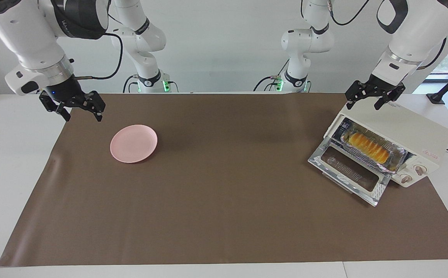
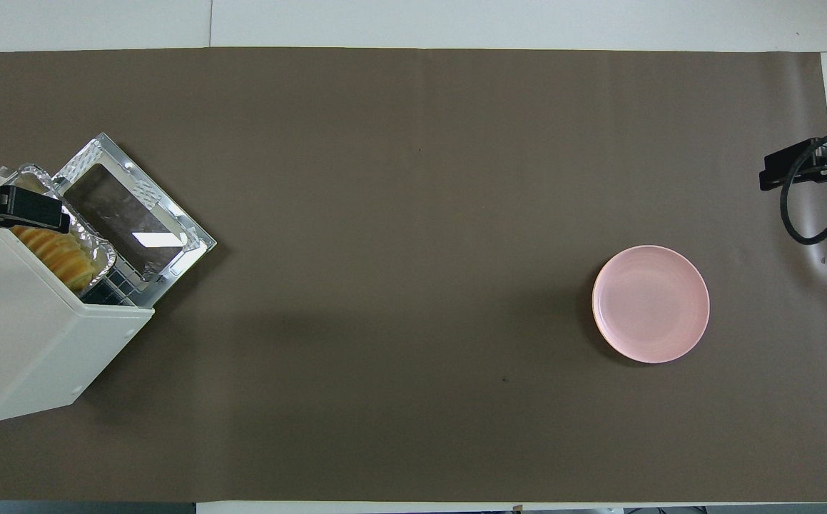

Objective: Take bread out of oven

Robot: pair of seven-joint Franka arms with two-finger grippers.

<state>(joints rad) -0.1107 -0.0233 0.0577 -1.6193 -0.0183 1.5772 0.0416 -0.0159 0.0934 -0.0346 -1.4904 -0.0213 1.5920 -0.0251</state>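
The cream-white oven [image 1: 417, 129] stands at the left arm's end of the table, its glass door [image 1: 347, 172] folded down open. The golden ridged bread [image 1: 367, 146] lies in a crinkled foil tray [image 1: 397, 159] in the oven's mouth. It also shows in the overhead view [image 2: 56, 253], in the oven's mouth. My left gripper [image 1: 364, 103] hangs open and empty over the oven's top edge, above the bread; it also shows in the overhead view [image 2: 13, 208]. My right gripper [image 1: 82, 115] waits open and empty over the mat's corner at the right arm's end, near the plate.
A pink plate [image 1: 133, 143] lies on the brown mat [image 1: 224, 200] toward the right arm's end; it also shows in the overhead view [image 2: 650, 303]. The oven's two knobs [image 1: 413, 173] face away from the robots.
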